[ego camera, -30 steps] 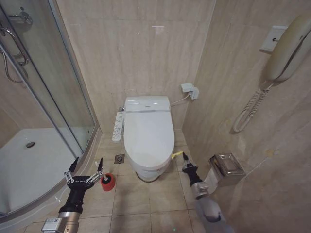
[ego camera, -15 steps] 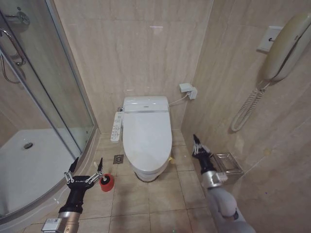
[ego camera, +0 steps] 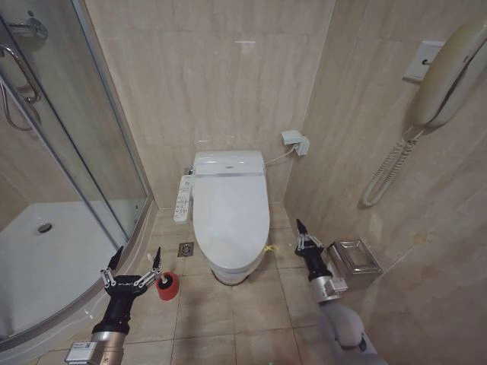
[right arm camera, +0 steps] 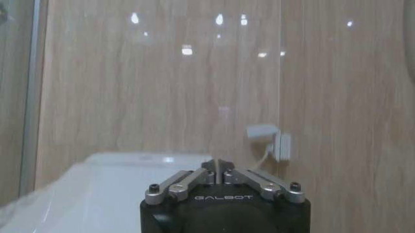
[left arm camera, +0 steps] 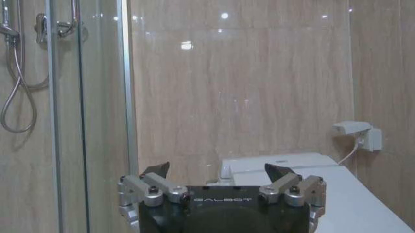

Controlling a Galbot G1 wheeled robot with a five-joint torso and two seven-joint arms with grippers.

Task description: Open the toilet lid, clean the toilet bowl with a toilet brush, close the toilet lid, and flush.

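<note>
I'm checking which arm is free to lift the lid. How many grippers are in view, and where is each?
2. The left gripper hangs open beside the red toilet brush holder, left of the closed toilet lid. The right gripper is shut, right of the toilet's front.

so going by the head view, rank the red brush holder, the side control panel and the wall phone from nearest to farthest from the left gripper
1. The red brush holder, on the floor tiles right beside the open left gripper.
2. The side control panel, farther up on the toilet's shower side, beside the closed toilet lid.
3. The wall phone, high on the opposite wall, beyond the shut right gripper.
</note>
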